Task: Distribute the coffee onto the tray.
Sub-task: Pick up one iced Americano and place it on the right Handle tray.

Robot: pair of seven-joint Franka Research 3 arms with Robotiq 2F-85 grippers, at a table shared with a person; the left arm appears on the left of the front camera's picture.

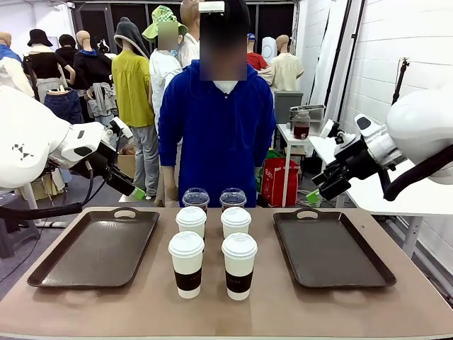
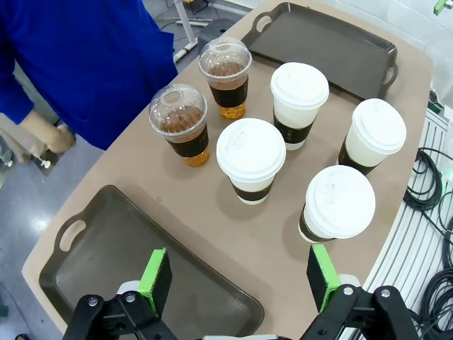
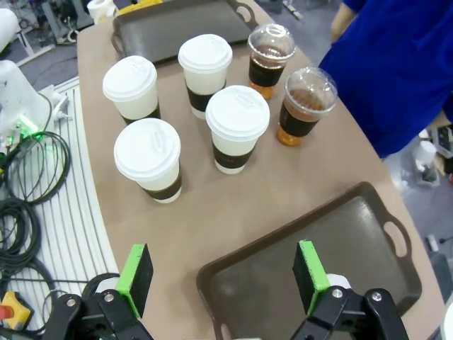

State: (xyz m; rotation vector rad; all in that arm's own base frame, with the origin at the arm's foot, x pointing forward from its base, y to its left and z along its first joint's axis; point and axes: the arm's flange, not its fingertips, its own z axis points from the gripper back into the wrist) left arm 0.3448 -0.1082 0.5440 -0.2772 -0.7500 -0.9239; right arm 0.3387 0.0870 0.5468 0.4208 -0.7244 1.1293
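Your left tool and right tool are both wide open holding nothing, and the six coffee cups sit bunched on the bench between the two trays, well apart from either tool.

The front view looks across the table at the person, while both wrist views look down from above opposite ends, all sharing the cups.

white brick wall, small white side table
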